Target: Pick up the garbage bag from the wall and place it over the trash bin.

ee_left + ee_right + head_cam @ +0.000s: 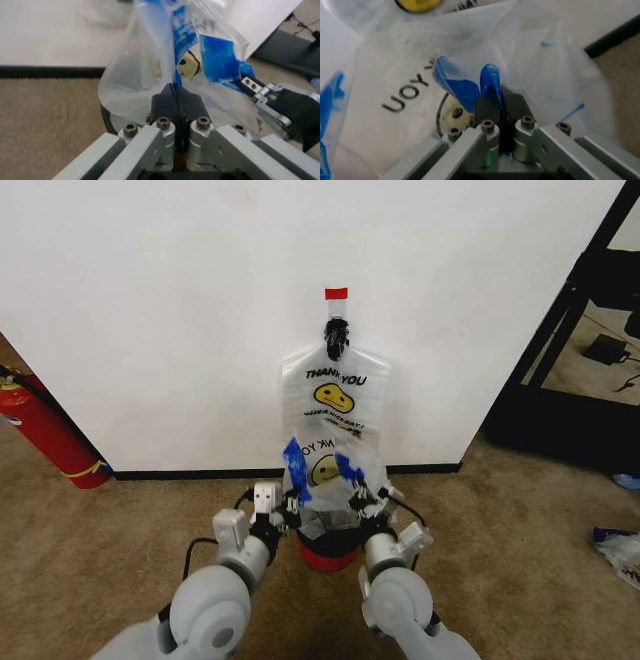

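Left hand (175,93): pinched shut on a blue patch at the rim of the garbage bag (325,480).
Right hand (497,101): clamped on the opposite blue patch.
Bag: held open above the trash bin (328,558), at the wall's (180,300) foot.
Bin: mostly hidden, probably centred beneath.
Advice: keep the rim spread, lower evenly.

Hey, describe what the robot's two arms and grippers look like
Both arms are smooth, rounded light-grey shells. The left gripper and right gripper are silver metal blocks with black cables at the wrists. Up close, each has bare aluminium brackets, dark hex bolts and black tapered fingers.
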You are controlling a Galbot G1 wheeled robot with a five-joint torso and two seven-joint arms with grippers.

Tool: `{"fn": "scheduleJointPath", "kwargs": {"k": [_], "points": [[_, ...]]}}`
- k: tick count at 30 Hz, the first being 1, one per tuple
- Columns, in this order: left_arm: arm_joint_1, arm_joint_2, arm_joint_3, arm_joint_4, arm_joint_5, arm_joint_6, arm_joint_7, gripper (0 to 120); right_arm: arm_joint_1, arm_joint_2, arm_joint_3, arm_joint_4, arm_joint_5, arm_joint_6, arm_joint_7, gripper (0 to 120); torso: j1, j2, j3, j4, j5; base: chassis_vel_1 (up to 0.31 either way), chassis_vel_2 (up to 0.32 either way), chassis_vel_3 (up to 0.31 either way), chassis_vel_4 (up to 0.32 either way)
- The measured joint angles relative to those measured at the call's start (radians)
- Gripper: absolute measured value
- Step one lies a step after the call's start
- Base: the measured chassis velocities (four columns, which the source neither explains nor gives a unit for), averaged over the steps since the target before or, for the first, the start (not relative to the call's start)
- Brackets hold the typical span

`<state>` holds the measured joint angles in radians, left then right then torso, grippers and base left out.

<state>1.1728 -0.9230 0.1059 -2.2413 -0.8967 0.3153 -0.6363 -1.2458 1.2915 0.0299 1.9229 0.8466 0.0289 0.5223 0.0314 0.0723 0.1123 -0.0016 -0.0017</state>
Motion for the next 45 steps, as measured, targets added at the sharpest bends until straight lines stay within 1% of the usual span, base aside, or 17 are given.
{"fn": "scheduleJointPath", "kwargs": {"k": [2,7,11,14,17,19,23,26,29,31,32,34,35,37,38,39,45], "points": [[0.006,-0.006,0.011,0.011,0.010,0.000,0.001,0,-0.002,-0.011,-0.005,0.003,-0.002,-0.013,0.010,0,0.000,0.000,0.000,0.0000,-0.0004,0.000,0.000,0.000,0.000],[0.009,-0.014,0.023,0.032,0.015,0.000,0.001,0,-0.001,-0.005,-0.010,-0.004,-0.005,-0.021,0.014,0,0.000,0.000,0.000,0.0001,-0.0002,0.000,0.000,0.000,0.000],[-0.010,-0.024,0.030,0.054,0.014,-0.001,0.001,0,0.013,0.030,-0.017,-0.026,-0.001,0.018,-0.027,0,0.000,0.000,0.000,0.0002,0.0000,0.000,0.000,0.000,0.000],[-0.019,-0.031,0.032,0.064,0.013,-0.002,0.000,0,0.016,0.034,-0.022,-0.027,-0.005,0.028,-0.047,0,0.000,0.000,0.000,0.0001,-0.0002,0.000,0.000,0.000,0.000],[-0.039,-0.045,0.036,0.088,0.016,-0.005,0.000,0,0.034,0.040,-0.021,-0.062,-0.023,0.051,-0.058,0,0.000,0.000,0.000,0.0001,-0.0002,0.000,0.000,0.000,0.000],[-0.066,-0.051,0.041,0.122,0.023,-0.009,0.001,0,0.057,0.054,-0.014,-0.094,-0.023,0.057,-0.052,0,0.000,0.000,0.000,0.0000,-0.0003,0.000,0.000,0.000,0.000],[-0.082,-0.053,0.048,0.144,0.033,-0.012,0.004,0,0.060,0.061,-0.026,-0.117,-0.057,0.030,-0.034,0,0.000,0.000,0.000,0.0001,-0.0003,0.000,0.000,0.000,0.000],[-0.109,-0.067,0.059,0.170,0.042,-0.018,0.004,0,0.078,0.097,-0.027,-0.150,-0.066,0.030,-0.022,0,0.000,0.000,0.000,0.0001,-0.0003,0.000,0.000,0.000,0.000],[-0.126,-0.067,0.061,0.165,0.034,-0.018,-0.002,0,0.093,0.119,-0.028,-0.146,-0.058,0.026,-0.003,0,0.000,0.000,0.000,0.0000,-0.0002,0.000,0.000,0.000,0.000],[-0.127,-0.045,0.061,0.133,0.022,-0.011,-0.009,0,0.095,0.113,-0.042,-0.109,-0.047,-0.005,0.027,0,0.000,0.000,0.000,0.0000,-0.0002,0.000,0.000,0.000,0.000],[-0.116,-0.026,0.060,0.107,0.017,-0.004,-0.013,0,0.091,0.097,-0.052,-0.084,-0.050,-0.044,0.054,0,0.000,0.000,0.000,0.0002,0.0001,0.000,0.000,0.000,0.000],[-0.074,0.008,0.055,0.058,0.012,0.021,-0.022,0,0.060,0.055,-0.060,-0.035,-0.046,-0.171,0.130,0,0.000,0.000,0.000,0.0003,-0.0003,0.000,0.000,0.000,0.000],[-0.051,0.021,0.054,0.038,0.009,0.035,-0.026,0,0.045,0.039,-0.060,-0.021,-0.039,-0.213,0.168,0,0.000,0.000,0.000,0.0002,-0.0003,0.000,0.000,0.000,0.000],[-0.050,0.022,0.055,0.037,0.009,0.037,-0.026,0,0.042,0.036,-0.060,-0.018,-0.037,-0.219,0.174,0,0.000,0.000,0.000,0.0002,-0.0003,0.000,0.000,0.000,0.000],[-0.038,0.027,0.063,0.030,0.006,0.055,-0.030,0,0.024,0.022,-0.053,-0.010,-0.031,-0.248,0.203,0,0.000,0.000,0.000,0.0001,0.0002,0.000,0.000,0.000,0.000],[-0.044,0.023,0.073,0.037,0.004,0.061,-0.031,0,0.023,0.020,-0.048,-0.011,-0.028,-0.252,0.211,0,0.000,0.000,0.000,0.0002,0.0000,0.000,0.000,0.000,0.000],[-0.153,-0.040,0.129,0.116,-0.041,0.084,-0.041,0,0.089,0.043,-0.040,-0.056,0.016,-0.255,0.223,0,0.000,0.000,0.000,-0.0002,-0.0004,0.000,0.000,0.000,0.000]]}}
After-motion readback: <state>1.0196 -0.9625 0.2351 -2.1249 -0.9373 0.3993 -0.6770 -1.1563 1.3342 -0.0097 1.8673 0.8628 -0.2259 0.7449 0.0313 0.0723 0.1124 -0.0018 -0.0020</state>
